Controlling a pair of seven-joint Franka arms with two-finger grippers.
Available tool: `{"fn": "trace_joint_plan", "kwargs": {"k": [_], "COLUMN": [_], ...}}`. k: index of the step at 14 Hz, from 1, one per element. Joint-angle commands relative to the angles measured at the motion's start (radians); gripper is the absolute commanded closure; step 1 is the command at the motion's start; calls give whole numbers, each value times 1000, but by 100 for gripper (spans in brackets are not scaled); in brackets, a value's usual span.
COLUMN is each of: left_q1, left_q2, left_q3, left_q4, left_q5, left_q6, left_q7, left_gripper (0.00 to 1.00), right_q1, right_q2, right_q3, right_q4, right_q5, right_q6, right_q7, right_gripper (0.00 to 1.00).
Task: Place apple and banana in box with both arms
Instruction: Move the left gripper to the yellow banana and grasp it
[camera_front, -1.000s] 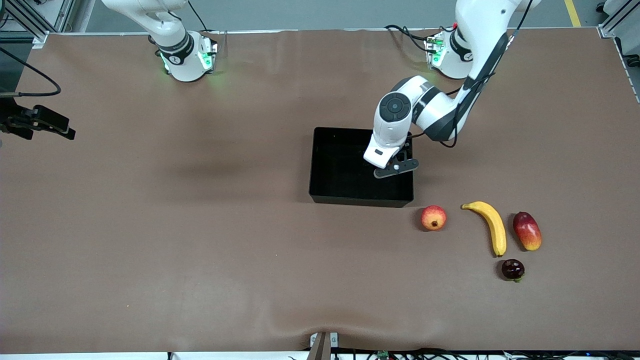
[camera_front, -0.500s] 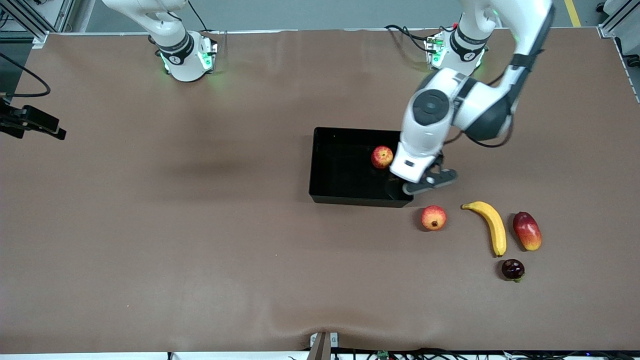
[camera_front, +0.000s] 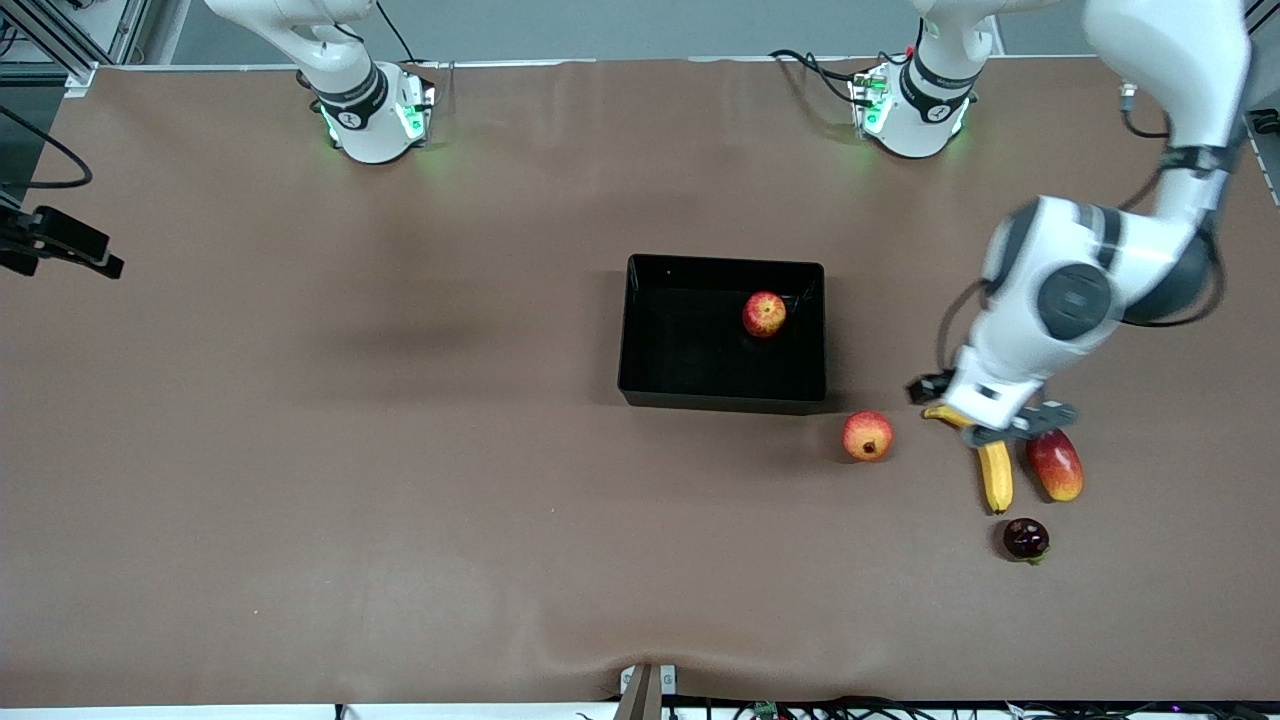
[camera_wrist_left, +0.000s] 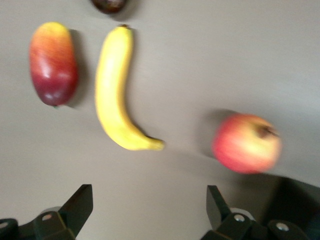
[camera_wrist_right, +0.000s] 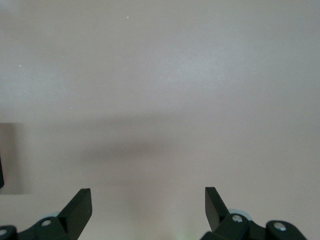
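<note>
A: What lies nearest the camera?

B: A dark fruit (camera_front: 1026, 539), then the banana (camera_front: 995, 475) on the table (camera_front: 400, 450), mango (camera_front: 1054, 463) beside it. Its long axis runs toward the camera, dark tip nearest.

A: And the left tool (camera_front: 990, 412)?

B: Over the banana's farther end, spread wide and empty, likely because the banana is next.

A: Farther back?

B: A round orange-red fruit (camera_front: 867, 436), then the box (camera_front: 640, 330) holding the apple (camera_front: 764, 314). The right tool (camera_wrist_right: 145, 210) waits wide open over bare table.
</note>
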Motion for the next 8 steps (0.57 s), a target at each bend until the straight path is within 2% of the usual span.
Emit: {"fn": "trace_joint_plan", "kwargs": {"k": [1,5,8], "left_q1": [51,109,127], "left_q2": [72,166,207], "left_q3": [-14,-9,-5], "left_q4": [15,12,15], "left_q5": [27,40,103], "left_q6": [59,155,200], "left_q7": [5,13,14], "left_gripper": [0,0,1], "right_q1": [-5,4,7], "right_q2": [6,6,8], "right_q3": [12,14,12], "right_q4": [30,40,68], "right_q5": [-15,-12,-6], "right_q6": [-19,-58,-62], "right_q7": [7,7,9], "right_gripper": [0,0,0]}}
